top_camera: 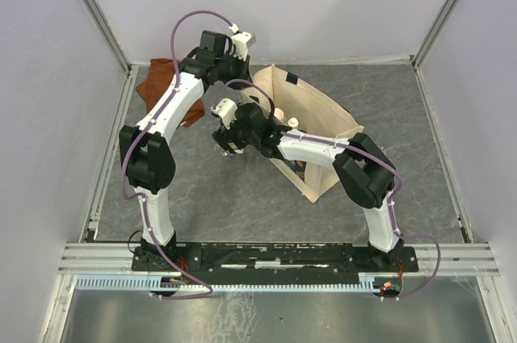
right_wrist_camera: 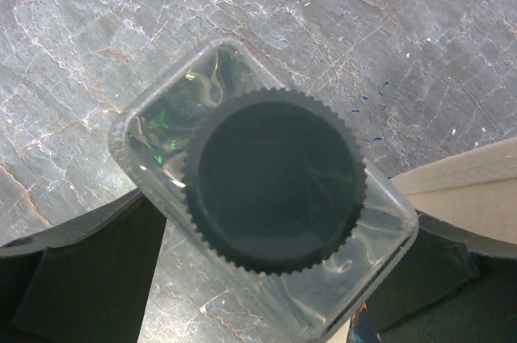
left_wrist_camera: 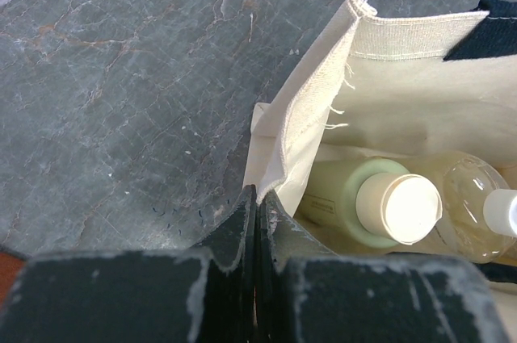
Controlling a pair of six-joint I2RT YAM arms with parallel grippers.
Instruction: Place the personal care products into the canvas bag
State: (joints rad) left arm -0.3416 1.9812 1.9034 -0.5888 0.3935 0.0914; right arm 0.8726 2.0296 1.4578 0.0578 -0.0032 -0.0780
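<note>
left gripper [left_wrist_camera: 257, 198] clamped shut on far-left rim of beige canvas bag [left_wrist_camera: 404, 85]; olive-green white-capped cylinder bottle [left_wrist_camera: 347, 194] inside. right gripper [right_wrist_camera: 283, 222] jaws wide, pressed against clear square dark-capped bottle [right_wrist_camera: 275, 177], just left of bag. i judge grasp step; next i close jaws, lift over rim, release.

- From above I see bright, even, diffuse light; the arms [top_camera: 174, 109] cast only soft, faint shadows on the table [top_camera: 210, 194].
- Just ahead of the left gripper [left_wrist_camera: 257, 198] and its closed tips, the white cap [left_wrist_camera: 410, 207] is nearly blown out; the fingers [left_wrist_camera: 230, 242] are dark and soft.
- Between the fingers [right_wrist_camera: 81, 270] of the right gripper [right_wrist_camera: 262, 274], the clear square bottle [right_wrist_camera: 161, 129] shows small glints; its dark cap [right_wrist_camera: 275, 181] swallows detail, and the table beyond is sharp.
</note>
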